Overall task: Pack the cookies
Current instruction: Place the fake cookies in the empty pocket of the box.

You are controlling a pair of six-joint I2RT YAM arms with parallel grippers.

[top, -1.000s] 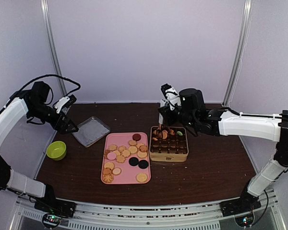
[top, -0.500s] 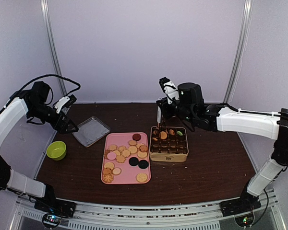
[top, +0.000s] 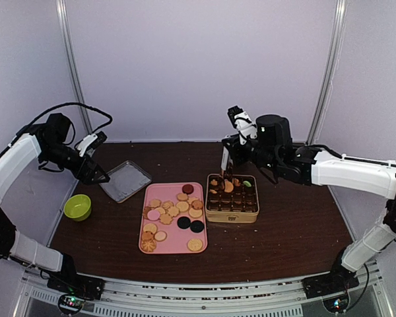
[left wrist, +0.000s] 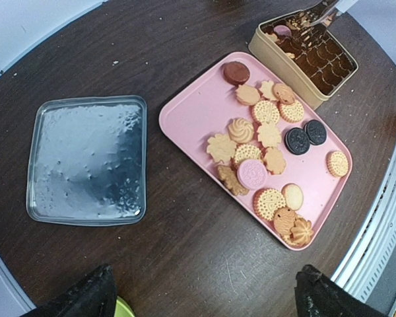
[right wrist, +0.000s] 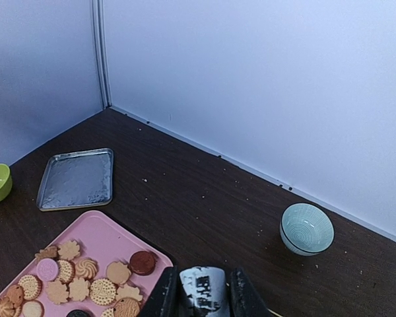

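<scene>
Right gripper (top: 228, 150) clenches tongs (top: 226, 165) above the tin (top: 232, 213); the cookies (top: 171, 214) lie at its 7 o'clock. Left gripper (top: 100, 174) stands released, cookies at its 4 o'clock

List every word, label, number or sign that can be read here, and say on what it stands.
No text can be read in any view.
Black-and-white patch at the bottom edge of the right wrist view: too blurred to read.
Black cookies on the pink tray: stamped pattern, too small to read.
</scene>
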